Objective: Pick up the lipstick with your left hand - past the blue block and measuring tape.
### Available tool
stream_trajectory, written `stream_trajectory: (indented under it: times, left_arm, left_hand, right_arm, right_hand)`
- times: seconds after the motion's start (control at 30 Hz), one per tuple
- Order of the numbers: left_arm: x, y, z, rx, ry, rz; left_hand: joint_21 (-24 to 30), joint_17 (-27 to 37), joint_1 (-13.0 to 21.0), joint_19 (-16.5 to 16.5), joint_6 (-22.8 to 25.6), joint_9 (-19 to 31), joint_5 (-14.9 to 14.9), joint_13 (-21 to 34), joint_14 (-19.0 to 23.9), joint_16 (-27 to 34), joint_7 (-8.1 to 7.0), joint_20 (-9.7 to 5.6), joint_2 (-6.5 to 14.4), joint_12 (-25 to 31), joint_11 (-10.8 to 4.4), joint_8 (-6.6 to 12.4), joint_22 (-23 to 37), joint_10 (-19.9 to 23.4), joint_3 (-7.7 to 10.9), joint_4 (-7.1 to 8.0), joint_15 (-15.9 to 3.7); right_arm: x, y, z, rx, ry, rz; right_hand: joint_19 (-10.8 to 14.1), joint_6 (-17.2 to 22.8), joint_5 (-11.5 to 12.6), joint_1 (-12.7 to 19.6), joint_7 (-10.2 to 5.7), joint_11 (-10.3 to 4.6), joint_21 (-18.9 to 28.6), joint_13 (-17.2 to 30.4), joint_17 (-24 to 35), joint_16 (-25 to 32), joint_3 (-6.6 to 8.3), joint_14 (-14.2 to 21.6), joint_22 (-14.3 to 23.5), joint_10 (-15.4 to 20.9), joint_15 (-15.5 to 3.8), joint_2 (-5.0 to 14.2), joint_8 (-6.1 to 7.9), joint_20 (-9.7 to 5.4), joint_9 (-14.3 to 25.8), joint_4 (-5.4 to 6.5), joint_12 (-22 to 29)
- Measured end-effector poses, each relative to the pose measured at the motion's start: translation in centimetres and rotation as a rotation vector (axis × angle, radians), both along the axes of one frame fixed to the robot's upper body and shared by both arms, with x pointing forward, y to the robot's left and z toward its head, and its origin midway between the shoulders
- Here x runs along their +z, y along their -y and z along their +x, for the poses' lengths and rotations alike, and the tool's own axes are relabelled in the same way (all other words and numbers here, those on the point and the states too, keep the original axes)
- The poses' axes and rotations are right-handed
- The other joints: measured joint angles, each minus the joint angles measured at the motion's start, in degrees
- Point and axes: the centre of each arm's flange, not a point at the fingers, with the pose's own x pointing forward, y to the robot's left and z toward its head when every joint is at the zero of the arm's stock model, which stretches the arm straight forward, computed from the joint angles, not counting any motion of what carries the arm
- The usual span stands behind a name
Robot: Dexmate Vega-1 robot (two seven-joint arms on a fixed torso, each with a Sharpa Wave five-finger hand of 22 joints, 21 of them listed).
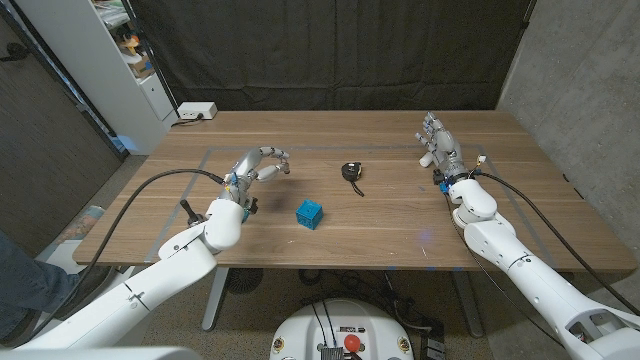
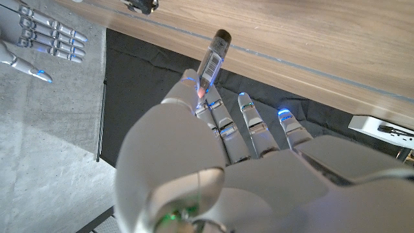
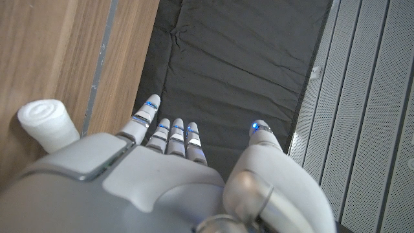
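White roll (image 3: pixel 47 123) on the wooden table (image 1: pixel 400 225)

Matt wooden table (image 1: pixel 400 220), glossy white plastic left hand (image 2: pixel 213 168), glossy lipstick (image 2: pixel 213 61) tube, black cloth backdrop (image 1: pixel 330 50)

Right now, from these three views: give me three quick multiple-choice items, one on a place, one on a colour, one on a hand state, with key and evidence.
1. Where does the measuring tape lie relative to the block?
A. nearer the robot
B. farther back on the table
C. on top of it

2. What colour is the block?
A. red
B. yellow
C. blue

3. What is the left hand doing?
A. pinching the lipstick
B. holding nothing
C. gripping the tape

Key: 1 B, the head view shows the tape beyond the block; 2 C, it is plainly blue; 3 A, the left wrist view shows the tube pinched at the fingers.
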Motion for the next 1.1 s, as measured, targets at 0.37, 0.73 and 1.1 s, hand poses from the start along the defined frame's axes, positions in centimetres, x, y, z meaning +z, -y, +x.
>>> stream_trajectory:
  times: [0.37,0.73,1.1]
  left_arm:
    - [0.1,0.5,-0.2,-0.04,0.004,0.0]
    - [2.9,-1.3,-0.9,-0.043,0.061,0.015]
    - [3.9,-1.7,-1.3,-0.079,0.079,0.021]
  left_hand:
    - [0.0,0.0,-0.19,0.0,0.0,-0.02,-0.01,0.11,0.0,-0.22,0.0,0.0,-0.05,-0.29,-0.2,0.0,0.0,0.2,-0.16,-0.16,0.0]
    - [-0.22,0.0,0.21,0.0,0.0,-0.04,0.18,0.48,0.0,-0.46,0.01,-0.01,0.33,-0.66,-0.21,0.0,-0.01,0.2,-0.22,-0.22,0.0]
    - [-0.22,-0.01,0.36,0.0,0.0,0.01,0.17,0.85,0.19,-0.45,0.01,-0.01,0.46,-0.84,-0.21,0.24,-0.01,0.2,-0.39,-0.39,0.19]
  right_arm:
    - [0.2,-0.4,-0.3,0.01,0.008,0.0]
    - [0.2,-0.5,-0.4,-0.026,0.002,-0.001]
    - [0.3,-0.7,-0.7,-0.034,0.003,-0.007]
  right_hand:
    - [0.44,0.0,0.0,0.0,0.0,-0.2,0.0,0.0,0.0,0.43,-0.18,0.83,0.0,0.2,0.0,0.0,0.0,0.0,0.01,-0.18,0.45]
    - [0.44,0.21,0.0,0.0,-0.21,-0.22,0.0,0.0,0.0,0.43,-0.24,0.82,0.0,0.44,0.0,0.0,0.0,0.0,0.01,-0.24,0.45]
    - [0.43,0.21,0.0,-0.24,-0.21,-0.3,0.0,0.0,0.0,0.43,-0.24,0.82,0.0,0.52,0.0,-0.24,0.0,0.0,0.01,-0.24,0.45]
